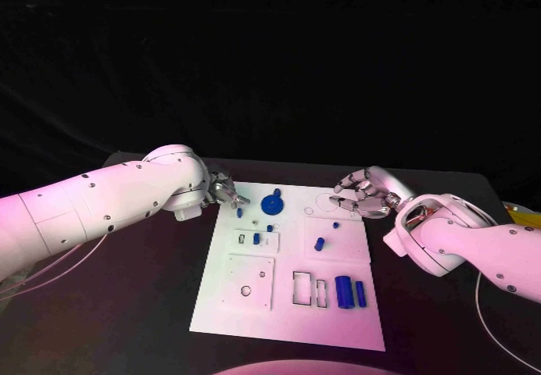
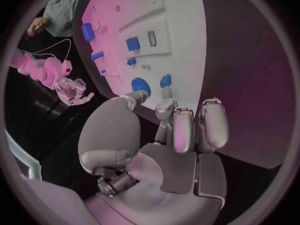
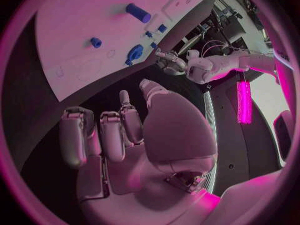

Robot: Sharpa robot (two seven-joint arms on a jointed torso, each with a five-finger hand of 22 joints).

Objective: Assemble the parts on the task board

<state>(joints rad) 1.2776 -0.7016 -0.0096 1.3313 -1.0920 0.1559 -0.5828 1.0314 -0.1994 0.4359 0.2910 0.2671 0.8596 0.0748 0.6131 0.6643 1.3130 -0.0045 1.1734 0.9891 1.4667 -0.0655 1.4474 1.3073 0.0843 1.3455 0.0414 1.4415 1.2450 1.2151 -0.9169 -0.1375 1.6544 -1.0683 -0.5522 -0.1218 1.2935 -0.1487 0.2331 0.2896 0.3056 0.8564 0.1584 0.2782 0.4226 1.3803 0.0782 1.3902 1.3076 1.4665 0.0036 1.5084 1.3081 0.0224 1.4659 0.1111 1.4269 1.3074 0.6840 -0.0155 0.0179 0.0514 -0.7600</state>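
The white task board (image 1: 282, 312) lies mid-table. At its far end stands a round blue disc (image 1: 272, 205), with a small blue part (image 1: 240, 212) to its left. More small blue parts (image 1: 319, 244) sit mid-board, and two blue cylinders (image 1: 342, 291) lie near the front right. My left hand (image 1: 226, 191) hovers at the board's far left corner, holding nothing; its fingers (image 2: 181, 127) reach toward the small part (image 2: 165, 80) and the disc (image 2: 140, 85). My right hand (image 1: 359, 195) hangs over the far right corner, fingers loosely bent, holding nothing; its fingertips (image 3: 112, 132) are over the board (image 3: 81, 30).
The board has rectangular recesses (image 1: 304, 287) beside the cylinders and a plate with a round hole (image 1: 246, 291) at the front left. Black table (image 1: 158, 312) borders the board on both sides. A yellow object (image 1: 521, 211) sits at the far right edge.
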